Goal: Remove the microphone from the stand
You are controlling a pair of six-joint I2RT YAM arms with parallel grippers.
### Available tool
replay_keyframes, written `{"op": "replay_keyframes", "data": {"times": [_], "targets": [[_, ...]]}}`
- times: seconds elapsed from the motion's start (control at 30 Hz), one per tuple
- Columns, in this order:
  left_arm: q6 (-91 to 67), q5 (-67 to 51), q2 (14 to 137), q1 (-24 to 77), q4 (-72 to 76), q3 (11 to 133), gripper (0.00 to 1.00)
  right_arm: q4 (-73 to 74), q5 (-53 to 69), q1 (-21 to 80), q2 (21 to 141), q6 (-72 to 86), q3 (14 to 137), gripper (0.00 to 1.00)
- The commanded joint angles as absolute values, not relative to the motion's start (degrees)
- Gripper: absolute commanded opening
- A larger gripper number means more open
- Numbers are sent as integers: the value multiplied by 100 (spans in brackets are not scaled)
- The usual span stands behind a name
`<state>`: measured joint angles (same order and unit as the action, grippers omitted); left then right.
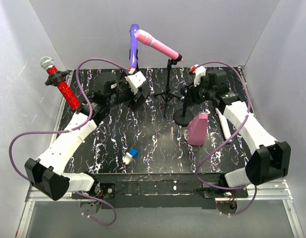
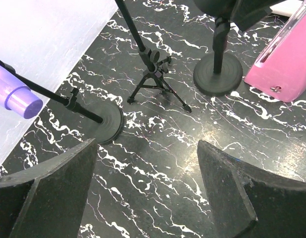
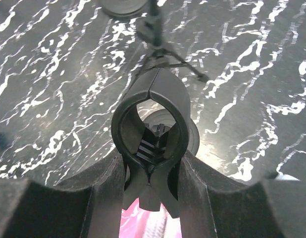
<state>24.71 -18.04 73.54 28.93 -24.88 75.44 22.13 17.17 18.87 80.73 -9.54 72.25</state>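
Hazard: the right gripper (image 3: 152, 173) has its jaws clamped on an empty clip (image 3: 152, 116), right of the tripod stand (image 1: 167, 96). Pulling there would tip the round-base stand (image 2: 218, 74) and free nothing. The left gripper (image 2: 147, 148) has its jaws apart, holding nothing. The likely target, the purple microphone (image 1: 133, 44), sits left of the tripod stand, angled upward. It has a smooth lilac barrel and a darker head. A skewed grip could topple its black stand (image 2: 101, 121).
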Motion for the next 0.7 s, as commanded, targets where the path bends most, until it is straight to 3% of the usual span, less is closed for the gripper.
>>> {"op": "replay_keyframes", "data": {"times": [0.0, 0.67], "targets": [[2303, -1819, 7234, 2856, -2487, 7603, 82, 1310, 1100, 1600, 8112, -704, 7365, 10], [2171, -1899, 7093, 2663, -2540, 7435, 82, 809, 458, 703, 9975, -633, 9316, 9]]}}
